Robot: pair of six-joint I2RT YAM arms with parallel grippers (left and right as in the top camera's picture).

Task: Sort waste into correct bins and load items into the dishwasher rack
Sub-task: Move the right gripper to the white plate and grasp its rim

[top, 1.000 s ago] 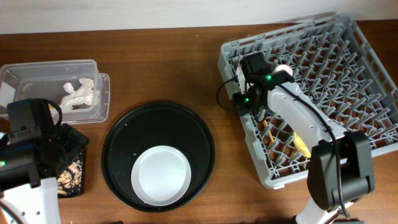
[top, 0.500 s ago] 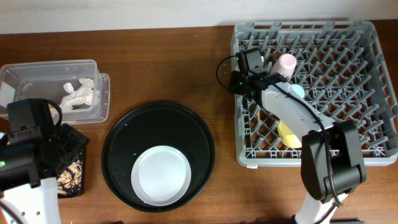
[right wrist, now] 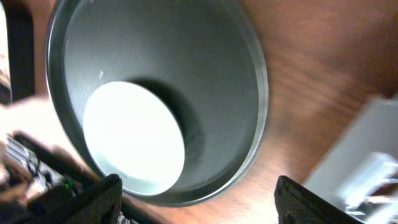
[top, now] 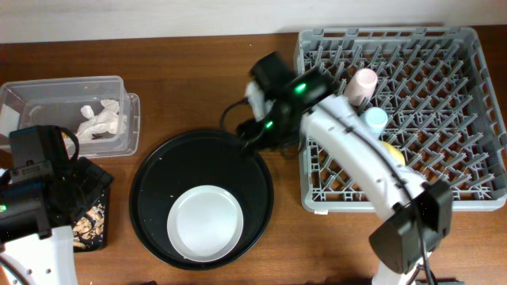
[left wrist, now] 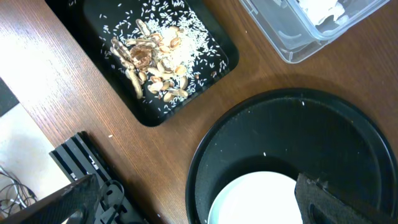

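Note:
The grey dishwasher rack stands at the right and holds a pink cup, a light-blue cup and a yellow bowl. The pale plate lies in the round black tray. My right gripper hangs open and empty over that tray's upper right rim, left of the rack. In the right wrist view, that gripper has the plate ahead of it. Crumpled tissue lies in the clear tub. Food scraps lie in the shallow black tray. My left gripper is wide open above the table.
The left arm covers most of the shallow black tray at the front left. The clear tub sits just behind it. The rack's left wall stands close to the round tray's right rim, with a narrow strip of table between.
The rack, turned askew a second ago, now sits square. My right gripper opened, left the rack's left wall and swung left to the round tray. The left arm stayed still.

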